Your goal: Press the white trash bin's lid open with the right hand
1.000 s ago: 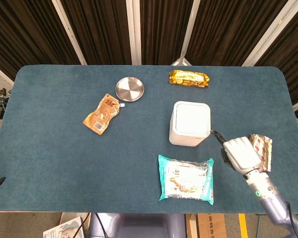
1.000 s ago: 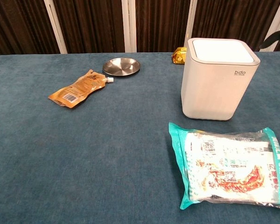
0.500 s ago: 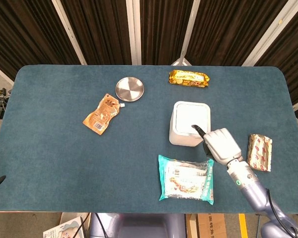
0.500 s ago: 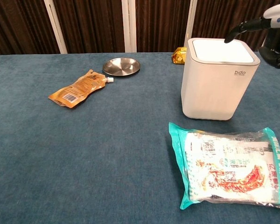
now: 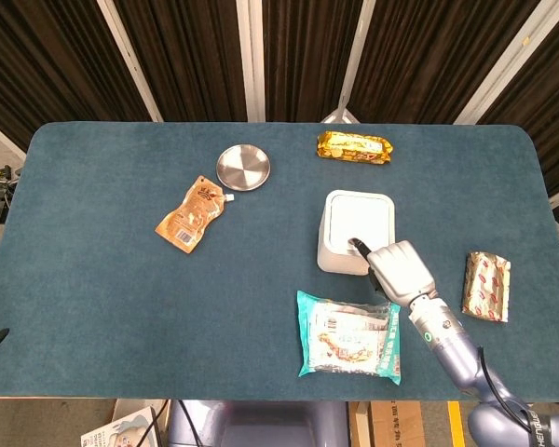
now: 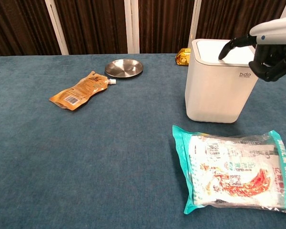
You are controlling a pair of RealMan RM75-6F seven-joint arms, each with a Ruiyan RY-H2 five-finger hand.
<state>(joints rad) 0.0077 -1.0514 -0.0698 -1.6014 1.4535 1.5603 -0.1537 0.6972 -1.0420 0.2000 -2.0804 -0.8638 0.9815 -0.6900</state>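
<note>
The white trash bin stands right of the table's middle, its lid down and flat; in the chest view the white trash bin shows a "bdo" mark on its front. My right hand hovers over the bin's near right side, one finger stretched out and the others curled in. That fingertip touches or nearly touches the lid close to its front edge. The right hand holds nothing. Of my left hand only a fingertip shows, at the head view's left edge.
A teal snack bag lies just in front of the bin. A red-and-white packet sits to the right, a gold snack pack behind the bin. A steel plate and an orange pouch lie to the left.
My right hand has swung left from beside the red-and-white packet to over the bin, and its outstretched finger has come down onto the lid's front part. The lid stays down.
</note>
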